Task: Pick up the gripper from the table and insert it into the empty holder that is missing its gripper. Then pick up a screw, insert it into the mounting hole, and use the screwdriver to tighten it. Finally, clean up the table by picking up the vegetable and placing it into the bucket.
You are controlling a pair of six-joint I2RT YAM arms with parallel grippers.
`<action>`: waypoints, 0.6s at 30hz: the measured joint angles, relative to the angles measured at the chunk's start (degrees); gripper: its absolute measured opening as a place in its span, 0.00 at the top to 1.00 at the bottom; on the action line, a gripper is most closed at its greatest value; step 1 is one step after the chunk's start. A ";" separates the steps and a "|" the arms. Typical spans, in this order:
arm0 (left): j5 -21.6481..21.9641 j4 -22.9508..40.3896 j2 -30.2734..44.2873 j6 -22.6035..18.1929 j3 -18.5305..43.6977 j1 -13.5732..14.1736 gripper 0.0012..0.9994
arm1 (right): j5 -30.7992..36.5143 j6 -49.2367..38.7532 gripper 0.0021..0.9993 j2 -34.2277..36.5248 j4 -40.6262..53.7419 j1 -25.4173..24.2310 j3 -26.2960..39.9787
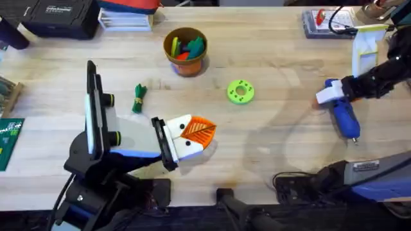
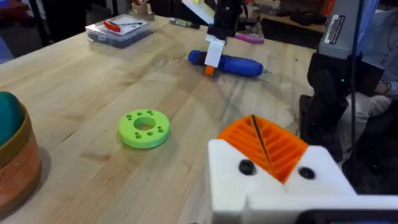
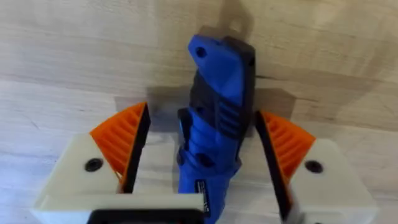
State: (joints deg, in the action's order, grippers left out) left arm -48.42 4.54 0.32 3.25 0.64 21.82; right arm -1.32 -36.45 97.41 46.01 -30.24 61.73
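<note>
1. Right hand [image 3: 199,168] at about 3 o'clock on the surface [image 1: 270,128], fingers spread to either side of the screwdriver [image 1: 342,114] — orange pads [image 3: 121,140] flanking the blue body with a gap on each side, not yet pinching.
2. Screwdriver lying flat near the 3 o'clock edge, tip toward 5 o'clock; bare wood all round it apart from the hand.
3. Left hand [image 1: 192,135] low at about 7 o'clock, white blocks and orange fingers together, closed on nothing visible.
4. Vegetable [image 1: 139,98] flat at about 9 o'clock, just beside the left arm, well apart from the bucket [image 1: 185,51].
5. Bucket upright at 12 o'clock, coloured toy pieces inside, open wood around it.
6. Lime-green disc [image 1: 241,92] near the centre — wide bare stretch between it and the screwdriver.
7. Clear case with red parts [image 1: 324,22] at the 1 o'clock corner, close to the far edge.
</note>
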 joint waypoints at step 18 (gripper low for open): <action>0.00 0.00 -0.02 0.00 0.00 0.00 1.00 | 0.22 -0.44 0.98 0.70 -1.80 -0.33 0.02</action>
State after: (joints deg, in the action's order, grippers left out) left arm -48.42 4.54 0.30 3.24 0.64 21.82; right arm -1.10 -36.89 98.10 44.21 -30.57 61.76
